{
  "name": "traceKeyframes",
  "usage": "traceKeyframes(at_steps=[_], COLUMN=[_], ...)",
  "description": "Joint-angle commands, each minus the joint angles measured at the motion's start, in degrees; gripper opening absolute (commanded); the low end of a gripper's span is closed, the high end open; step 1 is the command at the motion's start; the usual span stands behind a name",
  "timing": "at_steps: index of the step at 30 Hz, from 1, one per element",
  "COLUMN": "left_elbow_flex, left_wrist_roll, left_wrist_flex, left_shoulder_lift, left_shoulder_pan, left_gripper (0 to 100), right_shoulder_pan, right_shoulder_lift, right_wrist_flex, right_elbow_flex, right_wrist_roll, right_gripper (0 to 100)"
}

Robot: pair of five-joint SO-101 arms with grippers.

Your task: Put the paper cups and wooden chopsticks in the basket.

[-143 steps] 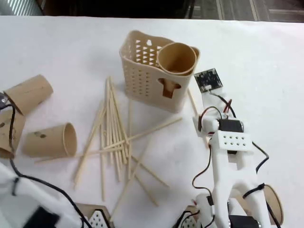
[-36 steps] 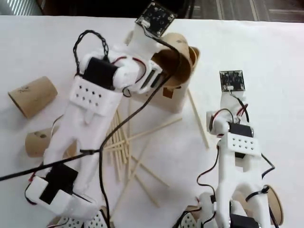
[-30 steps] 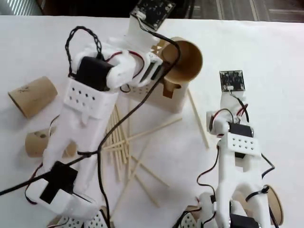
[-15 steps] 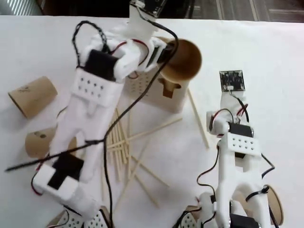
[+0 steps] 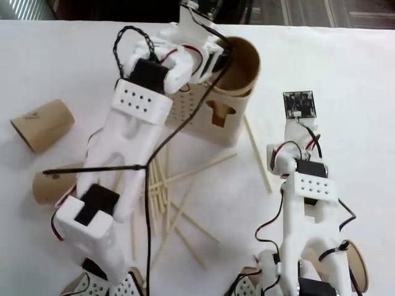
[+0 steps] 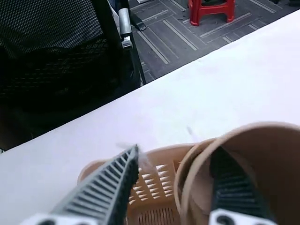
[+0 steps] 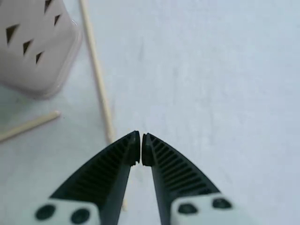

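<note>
**High view:** Basket [image 5: 207,114] stands nr the far edge of the table [image 5: 345,68], abt halfway along it. At its right end a paper cup [image 5: 242,65] sits upright inside, mouth up. The rest of the basket's inside is hidden by the L arm [image 5: 133,126], which lies across it w/ the L gripper [image 5: 217,60] at the cup's rim. Two more cups lie on their sides nr the table's left edge. The far-left cup [image 5: 42,125] is clear of the arm; the near-left cup [image 5: 48,187] is partly under it. Both carry small dark marks, too small to read. A corner cup [image 5: 358,266] sits by the near right corner, mostly behind the R arm [image 5: 305,203]. Chopsticks [image 5: 179,185] lie scattered on the table in front of the basket. A single stick [image 5: 258,157] lies off the basket's right corner, btwn basket and R arm.

**L wrist view:** Jaws apart, straddling the paper cup's wall. One finger [image 6: 110,187] is outside, over the basket; the other finger [image 6: 229,183] is inside the cup. A second rim line runs just outside the cup's own; can't tell if that is a nested cup. The basket's holed wall shows below.

**R wrist view:** R gripper [image 7: 140,143] has its jaws together w/ nothing btwn them, low over the table. The single stick runs from beside the basket's corner to just beside the tips. Another stick end [image 7: 30,124] lies near.
</note>
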Motion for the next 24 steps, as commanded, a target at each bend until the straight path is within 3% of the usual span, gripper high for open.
traceKeyframes(at_steps=[1,13,24], left_elbow_flex=[-0.70,-12.48,-33.41], left_wrist_roll=[2.02,2.02,-6.33], left_wrist_flex=[-2.37,10.64,41.76], left_shoulder_lift=[-0.57,-4.97,-5.05], left_shoulder_pan=[-0.75,-0.92,-12.53], left_gripper=[24,25,24], right_shoulder_pan=[-0.57,-0.57,-0.57], right_shoulder_lift=[-1.36,-1.36,-1.36], right_wrist_flex=[-0.84,-0.84,-2.07], right_elbow_flex=[-0.88,-0.88,-0.18], right_wrist_roll=[0.09,0.09,0.09], right_gripper=[2.5,2.5,2.5])
